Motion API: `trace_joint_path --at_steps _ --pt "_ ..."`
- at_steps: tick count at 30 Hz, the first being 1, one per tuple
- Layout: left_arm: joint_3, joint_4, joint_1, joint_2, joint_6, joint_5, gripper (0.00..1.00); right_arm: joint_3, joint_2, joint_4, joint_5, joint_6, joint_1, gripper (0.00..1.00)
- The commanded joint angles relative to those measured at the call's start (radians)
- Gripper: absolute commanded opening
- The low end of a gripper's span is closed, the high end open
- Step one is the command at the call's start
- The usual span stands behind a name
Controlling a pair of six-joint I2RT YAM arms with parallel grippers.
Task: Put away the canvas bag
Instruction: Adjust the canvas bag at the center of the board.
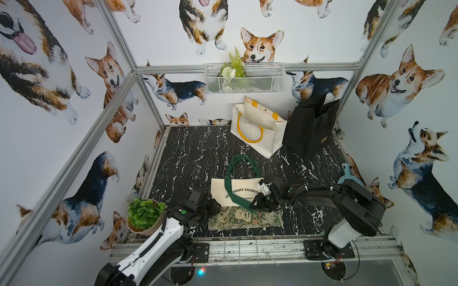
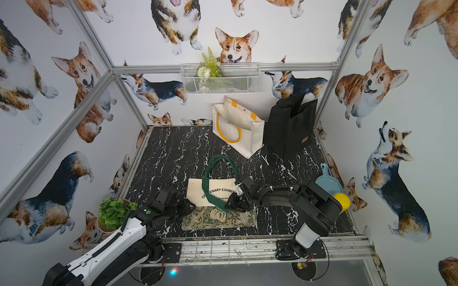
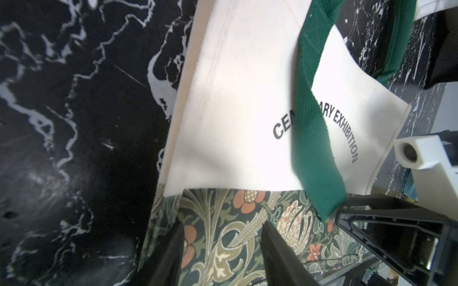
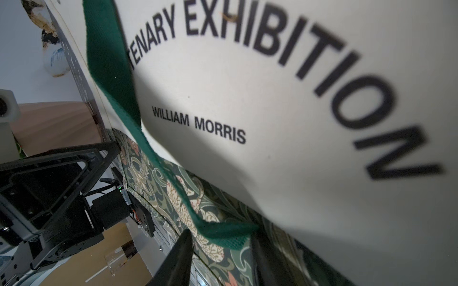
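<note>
- Fingers of the left gripper [image 3: 224,225] stand partly apart over the floral band [image 3: 223,237] of the bag. Flat fabric shows in the gap, so they seem to hold nothing.
- Fingers of the right gripper [image 4: 221,244] are also apart, with the end of the green strap [image 4: 109,54] lying between their tips. Whether it is pinched I cannot tell.
- On the marble table [image 1: 193,153], the canvas bag [image 1: 218,188] lies flat at the front, between the two arms. I judge it is not yet put away.
- The likely places for it are well apart from it: the wire basket [image 1: 247,84] on the back wall, and the cream tote [image 1: 257,133] and black bag [image 1: 309,128] below. Which one is meant I cannot say.
- Lifting and carrying the bag is all still left to do.
</note>
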Motion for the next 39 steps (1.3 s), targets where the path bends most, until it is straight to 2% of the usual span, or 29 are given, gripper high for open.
trace_joint_path --at_steps 1,14,17,21,24,31,39 --pt "-0.008 0.014 -0.002 0.002 -0.007 0.002 0.53 0.014 0.006 0.030 0.023 0.018 0.001 0.42" --pt "-0.015 0.013 -0.003 -0.005 -0.006 0.006 0.53 0.128 0.096 0.046 -0.009 0.028 0.002 0.43" --pt "-0.016 0.015 -0.003 -0.004 -0.006 0.003 0.53 0.159 0.099 0.012 -0.008 0.012 0.004 0.39" --pt "-0.011 0.016 -0.002 -0.001 -0.006 0.003 0.53 0.205 0.089 -0.062 0.010 -0.024 0.012 0.28" --pt "-0.007 0.016 -0.002 0.004 -0.001 0.004 0.53 0.279 0.079 -0.203 0.077 -0.105 0.043 0.23" --pt "0.022 -0.002 -0.001 0.010 0.016 0.003 0.53 0.450 0.101 -0.454 0.227 -0.251 0.123 0.02" --pt "0.153 -0.130 0.003 0.019 0.103 -0.052 0.53 0.637 0.121 -0.708 0.491 -0.461 0.236 0.01"
